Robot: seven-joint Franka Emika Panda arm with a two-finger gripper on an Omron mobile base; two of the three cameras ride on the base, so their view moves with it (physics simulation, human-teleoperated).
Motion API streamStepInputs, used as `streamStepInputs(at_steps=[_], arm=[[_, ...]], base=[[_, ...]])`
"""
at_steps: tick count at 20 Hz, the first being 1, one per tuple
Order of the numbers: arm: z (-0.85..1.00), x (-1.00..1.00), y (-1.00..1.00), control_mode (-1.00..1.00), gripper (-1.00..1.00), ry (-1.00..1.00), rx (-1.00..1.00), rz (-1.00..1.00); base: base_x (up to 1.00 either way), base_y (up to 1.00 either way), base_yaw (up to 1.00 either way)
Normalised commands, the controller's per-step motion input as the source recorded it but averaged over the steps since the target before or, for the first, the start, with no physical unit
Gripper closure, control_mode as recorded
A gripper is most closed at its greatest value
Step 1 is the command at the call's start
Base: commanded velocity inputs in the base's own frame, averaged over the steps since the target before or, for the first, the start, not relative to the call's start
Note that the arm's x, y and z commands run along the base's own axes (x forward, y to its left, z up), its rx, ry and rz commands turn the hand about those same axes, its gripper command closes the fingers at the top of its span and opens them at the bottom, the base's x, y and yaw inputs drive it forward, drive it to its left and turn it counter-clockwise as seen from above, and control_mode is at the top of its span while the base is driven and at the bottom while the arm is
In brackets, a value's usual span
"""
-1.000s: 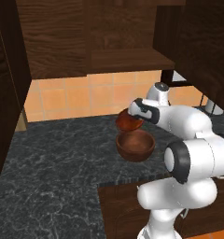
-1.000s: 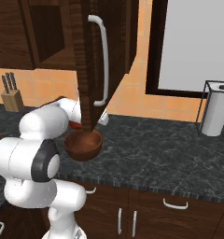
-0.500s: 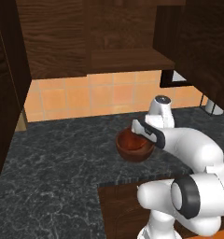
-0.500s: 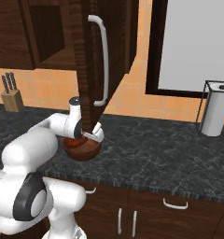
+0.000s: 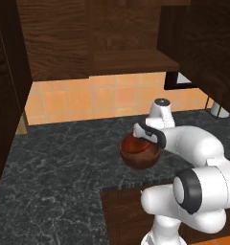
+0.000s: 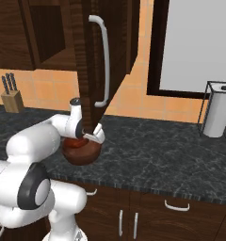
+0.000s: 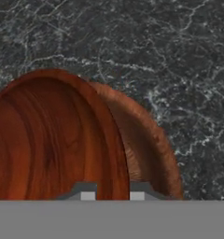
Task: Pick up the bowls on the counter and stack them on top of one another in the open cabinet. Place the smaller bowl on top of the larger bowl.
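Since a second ago my arm has come down, and the small bowl that it held above the big one now lies over or inside the big bowl (image 5: 140,154). My gripper (image 7: 112,193) straddles a rim, one fingertip (image 7: 87,195) inside the glossy red-brown wall and the other outside it, so it looks pinched on that edge, though I cannot tell for sure how tightly. From the hand view I judge the rim between my tips belongs to the small bowl (image 7: 53,140), with the wider rim showing beyond it. Both sit on the dark marbled counter (image 5: 54,172), below the open cabinet (image 5: 131,60). These bowls look stiff and light, but polished and slippery; a rim pinch is the only hold, and a tilted bowl could swing or slide out
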Motion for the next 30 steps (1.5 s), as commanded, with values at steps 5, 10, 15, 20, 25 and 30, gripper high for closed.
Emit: streamStepInputs(at_steps=[5,10,15,20,25,30], arm=[[0.36,-0.25,-0.12,-1.0,-1.0,0.04,0.04,-0.05],[0.11,-0.76,-0.44,-1.0,-1.0,0.11,0.09,-0.09],[-0.59,-0.46,-0.1,-1.0,-1.0,0.21,0.01,-0.03],[-0.61,0.1,0.11,-1.0,-1.0,0.1,0.0,0.0],[-0.14,0.35,0.26,-1.0,-1.0,0.01,0.0,0.0],[-0.21,0.1,0.22,-1.0,1.0,0.0,0.0,0.0]], base=[[0.0,0.0,0.0],[0.0,0.0,0.0],[0.0,0.0,0.0],[0.0,0.0,0.0],[0.0,0.0,0.0],[0.0,0.0,0.0]])
